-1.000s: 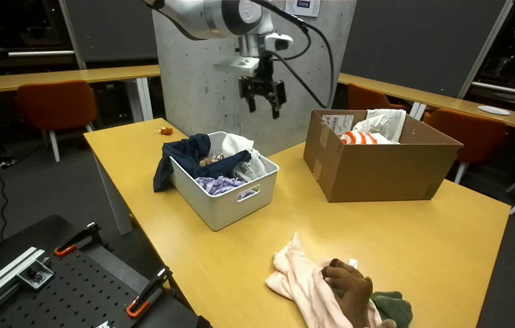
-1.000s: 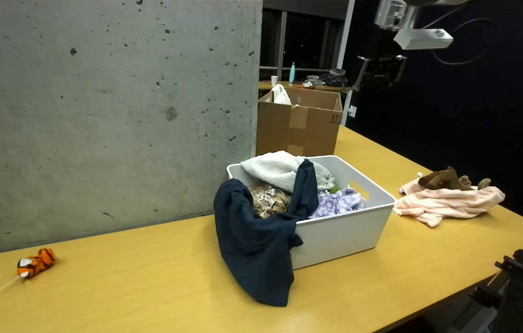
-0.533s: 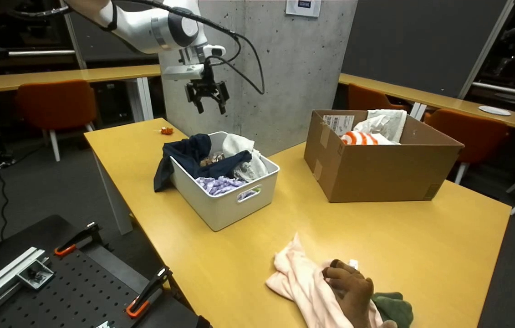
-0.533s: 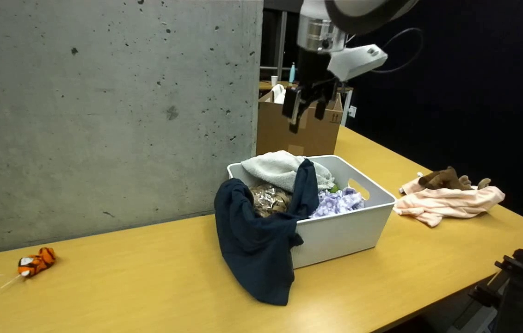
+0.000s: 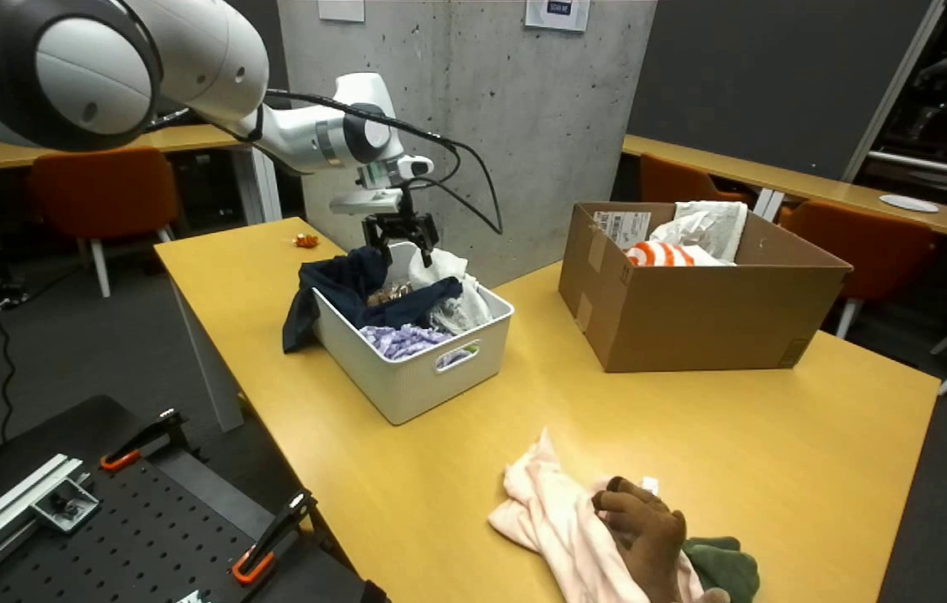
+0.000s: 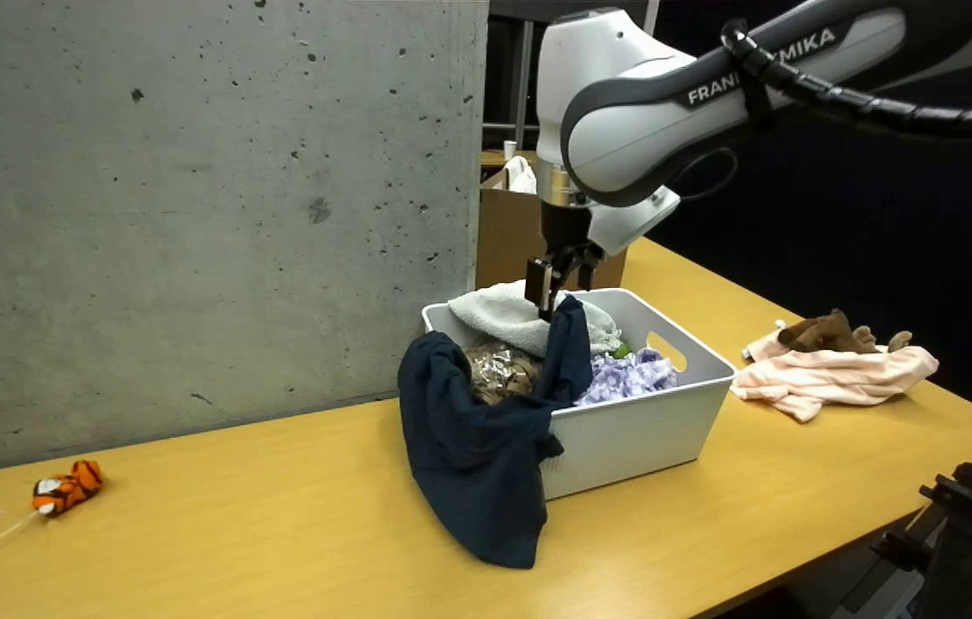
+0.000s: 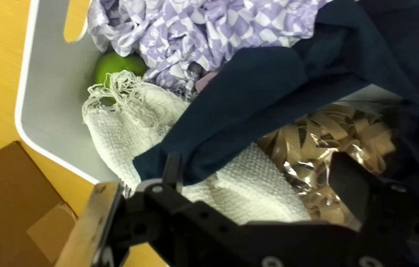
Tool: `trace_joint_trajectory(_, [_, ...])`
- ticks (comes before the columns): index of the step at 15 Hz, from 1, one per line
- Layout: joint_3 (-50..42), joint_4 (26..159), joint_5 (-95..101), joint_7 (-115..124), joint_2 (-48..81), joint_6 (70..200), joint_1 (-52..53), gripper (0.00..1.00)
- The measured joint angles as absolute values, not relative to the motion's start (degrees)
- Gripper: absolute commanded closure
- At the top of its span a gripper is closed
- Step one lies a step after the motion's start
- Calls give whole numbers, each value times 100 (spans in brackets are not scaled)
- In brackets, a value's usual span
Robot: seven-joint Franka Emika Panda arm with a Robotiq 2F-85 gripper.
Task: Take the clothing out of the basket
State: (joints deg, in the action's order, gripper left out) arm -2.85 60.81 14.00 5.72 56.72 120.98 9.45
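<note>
Wrist view: your tool (image 7: 256,171) stands wide over the basket (image 7: 52,96), nothing held. Navy cloth (image 7: 252,89) likely soft, light, not slippery; pinch it where it crosses the towel (image 7: 259,187).

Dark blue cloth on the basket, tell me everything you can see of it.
The dark blue cloth looks like plain, matte fabric; which garment it is cannot be told. It lies crumpled over the rim of the light grey basket: a broad part hangs outside and seems to reach the yellow table, while a narrow folded strip runs inside, across the white cloth and beside the purple patterned cloth. The open gripper hangs near its inner end; contact cannot be told.
</note>
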Motion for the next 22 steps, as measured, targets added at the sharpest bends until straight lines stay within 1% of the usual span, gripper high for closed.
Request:
trace_joint_trajectory(6, [-297, 5337, 1388, 113, 6459, 12069, 579, 0])
trace_joint_trajectory(20, [-272, 4070, 1283, -841, 7715, 12018, 436, 0])
trace_joint_trajectory(21, [-261, 3997, 1241, -919, 7786, 11986, 417, 25])
trace_joint_trajectory(22, [-255, 3922, 1191, -988, 7853, 11928, 400, 28])
